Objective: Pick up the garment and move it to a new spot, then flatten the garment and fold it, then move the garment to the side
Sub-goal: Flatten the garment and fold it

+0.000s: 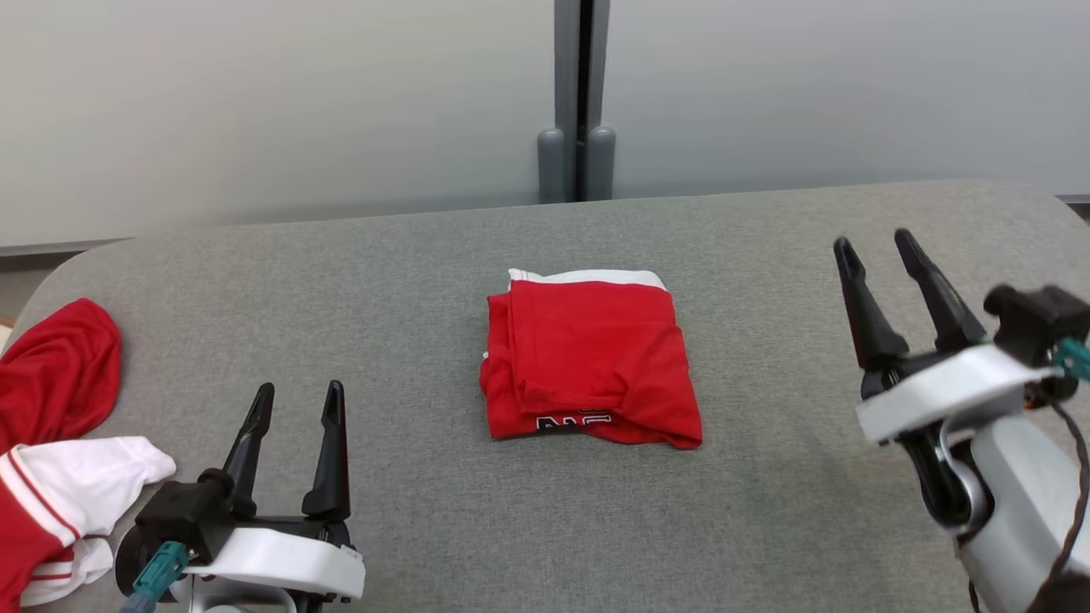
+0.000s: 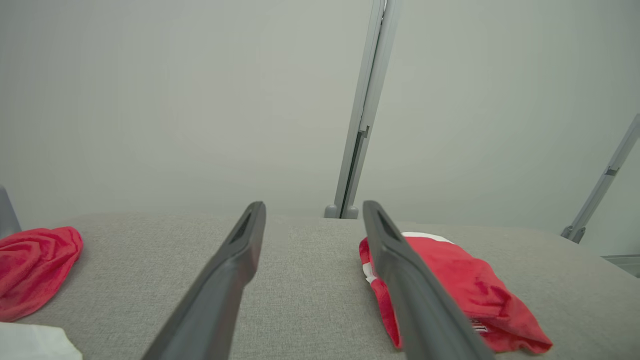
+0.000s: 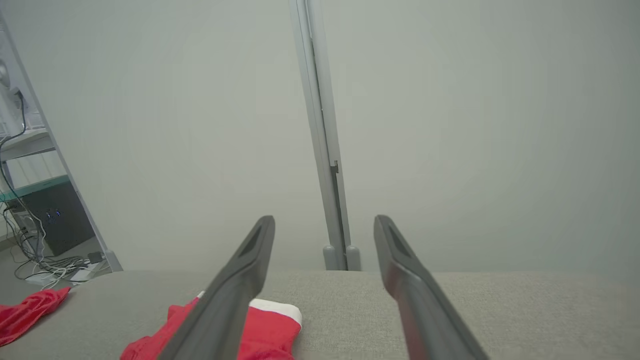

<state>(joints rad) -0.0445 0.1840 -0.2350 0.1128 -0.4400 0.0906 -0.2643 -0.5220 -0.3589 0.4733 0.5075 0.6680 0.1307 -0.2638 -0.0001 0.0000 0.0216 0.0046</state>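
The folded garment (image 1: 592, 358) is a loose stack of several layers, and that is the main hazard for what I judge to be the remaining step, the move to the side. If 1 pair of jaws pinches only the top layer or a single edge, the lower layers will likely sag away and the fold will open as it lifts. The near edge looks weakest: its layers are uneven, a strip of dark lettering peeks out, and the near right corner droops. Dragging rather than lifting could also go badly, since the grey cloth cover of the desk (image 1: 766, 511) looks grippy enough to roll the underside. Another risk is at the far left, where a heap of red and white clothes (image 1: 51, 400) lies. Setting the stack down against it could tangle the 2.

The garment rests near the middle of the desk, white band toward the far edge, with nothing touching it. The left jaws stand apart and empty at the near left, fingers (image 1: 328, 451) pointing away from the robot. The garment is ahead of them and to their right, well apart. The right jaws are also apart and empty, fingers (image 1: 864, 306) seemingly held above the desk on the right side, with the garment well apart to their left. It lies between the 2 pairs.
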